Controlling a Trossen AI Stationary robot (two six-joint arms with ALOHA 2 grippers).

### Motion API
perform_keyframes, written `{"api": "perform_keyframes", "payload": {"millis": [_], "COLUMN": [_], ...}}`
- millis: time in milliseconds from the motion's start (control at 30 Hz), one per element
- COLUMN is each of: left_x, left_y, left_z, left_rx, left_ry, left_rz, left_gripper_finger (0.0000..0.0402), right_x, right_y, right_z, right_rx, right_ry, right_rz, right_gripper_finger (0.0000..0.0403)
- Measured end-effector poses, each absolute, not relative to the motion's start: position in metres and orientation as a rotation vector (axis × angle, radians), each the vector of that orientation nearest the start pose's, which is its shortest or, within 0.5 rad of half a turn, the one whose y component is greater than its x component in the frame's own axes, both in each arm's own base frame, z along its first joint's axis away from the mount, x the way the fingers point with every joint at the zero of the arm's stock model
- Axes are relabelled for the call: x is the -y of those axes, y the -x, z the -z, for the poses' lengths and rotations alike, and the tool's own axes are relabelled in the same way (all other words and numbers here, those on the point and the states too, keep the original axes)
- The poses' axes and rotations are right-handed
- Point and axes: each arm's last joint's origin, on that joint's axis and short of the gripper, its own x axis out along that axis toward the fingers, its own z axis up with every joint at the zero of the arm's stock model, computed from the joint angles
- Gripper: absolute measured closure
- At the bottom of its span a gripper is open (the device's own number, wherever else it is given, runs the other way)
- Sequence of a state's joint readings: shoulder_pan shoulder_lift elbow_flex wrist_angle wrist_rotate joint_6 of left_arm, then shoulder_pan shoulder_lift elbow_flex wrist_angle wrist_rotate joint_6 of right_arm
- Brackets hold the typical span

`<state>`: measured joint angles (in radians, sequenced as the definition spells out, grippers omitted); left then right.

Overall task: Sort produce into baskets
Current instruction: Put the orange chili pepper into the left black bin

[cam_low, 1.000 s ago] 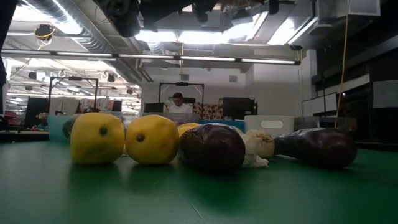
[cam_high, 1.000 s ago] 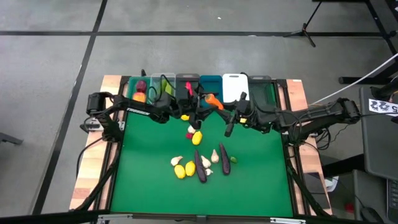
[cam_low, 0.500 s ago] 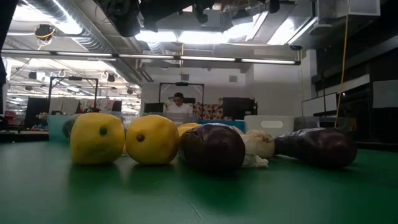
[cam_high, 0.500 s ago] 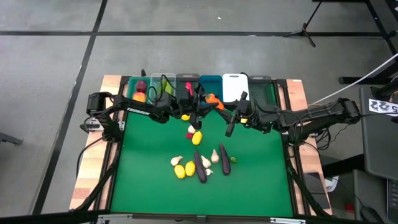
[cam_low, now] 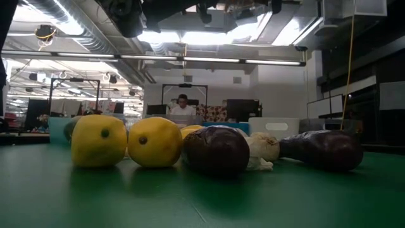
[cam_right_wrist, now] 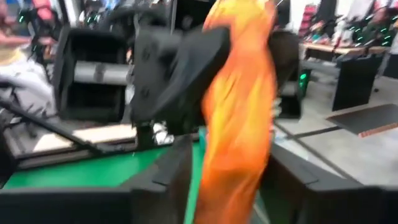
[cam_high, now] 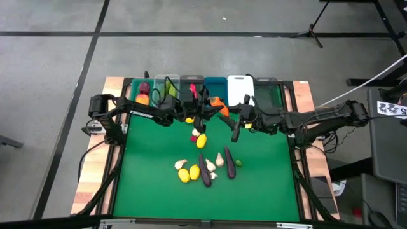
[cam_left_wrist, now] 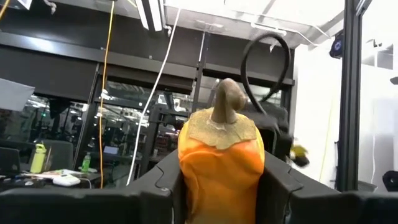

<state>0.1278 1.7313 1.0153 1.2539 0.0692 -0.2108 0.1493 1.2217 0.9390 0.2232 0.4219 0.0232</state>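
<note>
Inspection from the table side, positions taken from the blue basket [cam_high: 214, 83] in the row of baskets at the far edge of the green mat [cam_high: 152, 184].

1. Carrot [cam_high: 218, 103]: off the mat, in the air just in front of the blue basket, between the two arms. It is orange with a brownish stem end.
2. Left gripper [cam_high: 207, 109]: reached in from the grey basket [cam_high: 189, 82] side, in front of the blue basket. In the left wrist view its fingers [cam_left_wrist: 158, 186] sit tight against both flanks of the carrot, stem end forward. It is gripping the carrot.
3. Right gripper [cam_high: 231, 114]: comes in from the white basket [cam_high: 240, 86] side and meets the carrot at the same spot. In the right wrist view the carrot stands between its fingers [cam_right_wrist: 177, 180], with the left gripper clamped higher on it. Whether these jaws press the carrot or stand clear of it I cannot tell.
4. Remaining produce: a loose cluster lies on the mat well in front of the blue basket, with lemons [cam_low: 98, 140], a beet [cam_low: 216, 150], garlic [cam_low: 262, 147] and an eggplant [cam_low: 323, 150].
</note>
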Motion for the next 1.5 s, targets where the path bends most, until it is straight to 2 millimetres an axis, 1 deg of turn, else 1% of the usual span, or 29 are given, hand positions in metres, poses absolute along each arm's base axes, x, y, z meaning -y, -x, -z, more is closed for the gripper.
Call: {"api": "perform_keyframes", "payload": {"millis": [167,233,333,400,567,700,767,833,967,1167,1267,1367,1433,1500], "left_x": [-0.051,-0.055,-0.065,-0.075,-0.102,-0.122,-0.132,-0.143,-0.164,-0.192,-0.201,-0.204,-0.202,-0.199], "left_y": [-0.364,-0.363,-0.362,-0.361,-0.35,-0.343,-0.34,-0.336,-0.321,-0.295,-0.283,-0.276,-0.276,-0.279], "left_z": [-0.301,-0.301,-0.301,-0.3,-0.298,-0.294,-0.286,-0.275,-0.254,-0.231,-0.223,-0.217,-0.215,-0.214], "left_rx": [0.546,0.543,0.52,0.468,0.292,0.218,0.15,0.054,-0.128,-0.274,-0.329,-0.376,-0.407,-0.444], "left_ry": [0.149,0.147,0.145,0.148,0.163,0.173,0.203,0.231,0.281,0.474,0.537,0.592,0.595,0.567], "left_rz": [-0.022,-0.034,-0.061,-0.104,-0.278,-0.379,-0.473,-0.607,-0.875,-1.066,-1.134,-1.176,-1.169,-1.116], "left_gripper_finger": [0.0282,0.0283,0.0283,0.0283,0.0283,0.0283,0.0283,0.0284,0.0284,0.0284,0.0273,0.0246,0.0226,0.0207], "right_x": [-0.03,-0.03,-0.029,-0.028,-0.027,-0.026,-0.026,-0.026,-0.025,-0.023,-0.023,-0.023,-0.023,-0.023], "right_y": [-0.274,-0.274,-0.272,-0.27,-0.264,-0.262,-0.262,-0.261,-0.259,-0.255,-0.255,-0.255,-0.255,-0.255], "right_z": [-0.329,-0.326,-0.32,-0.312,-0.298,-0.296,-0.296,-0.295,-0.291,-0.287,-0.287,-0.286,-0.286,-0.286], "right_rx": [-0.114,-0.136,-0.201,-0.272,-0.413,-0.435,-0.438,-0.451,-0.49,-0.518,-0.522,-0.521,-0.521,-0.52], "right_ry": [-0.019,-0.036,-0.049,-0.055,-0.071,-0.074,-0.074,-0.075,-0.074,-0.079,-0.086,-0.095,-0.095,-0.095], "right_rz": [0.26,0.263,0.286,0.306,0.361,0.379,0.381,0.384,0.42,0.489,0.492,0.494,0.494,0.495], "right_gripper_finger": [0.0152,0.0126,0.0101,0.0093,0.0091,0.0096,0.0097,0.0098,0.0098,0.0098,0.0098,0.0098,0.0098,0.0098]}}
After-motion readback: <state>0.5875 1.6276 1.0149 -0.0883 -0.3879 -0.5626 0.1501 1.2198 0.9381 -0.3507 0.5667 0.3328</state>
